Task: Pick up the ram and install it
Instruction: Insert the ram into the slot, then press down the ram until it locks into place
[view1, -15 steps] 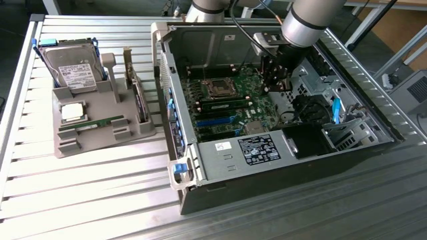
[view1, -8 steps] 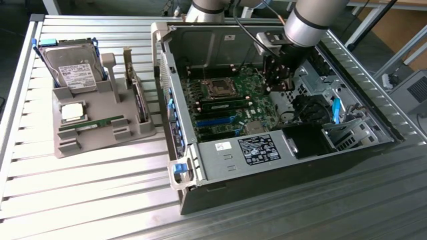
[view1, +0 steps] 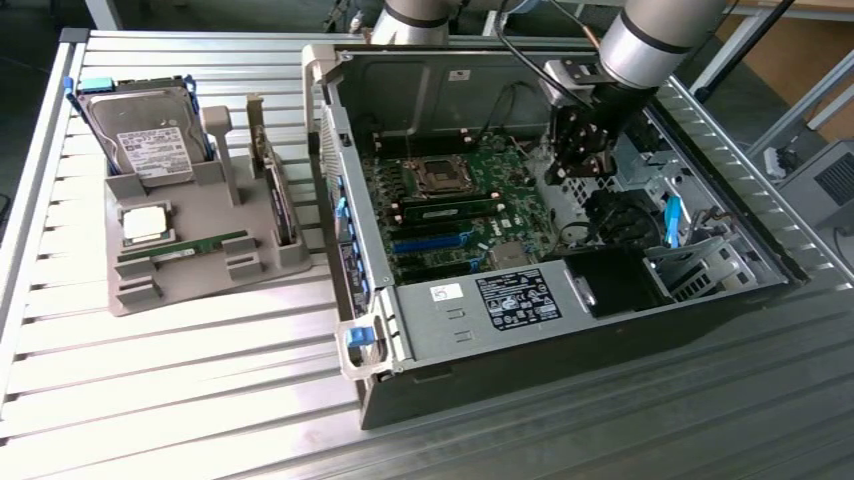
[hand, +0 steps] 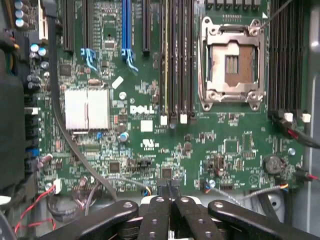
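Hovering over motherboard (hand: 150, 135), end effector (hand: 169, 186) closed, empty

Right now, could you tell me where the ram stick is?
In the exterior view, the ram lies flat on the grey holder tray at the exterior view's left, just below the square CPU chip and outside the open computer case.

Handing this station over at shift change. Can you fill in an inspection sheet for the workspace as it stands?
Surface: ribbed metal table, carrying a grey parts tray and an open computer case.
Job's things: ram lying in the tray; another stick seated on the motherboard.
Clutter: hard drive and CPU chip in the tray.
Grippers: gripper shut, empty, over the motherboard.
Cables: black cable across the board.
Surroundings: nothing seen clearly.
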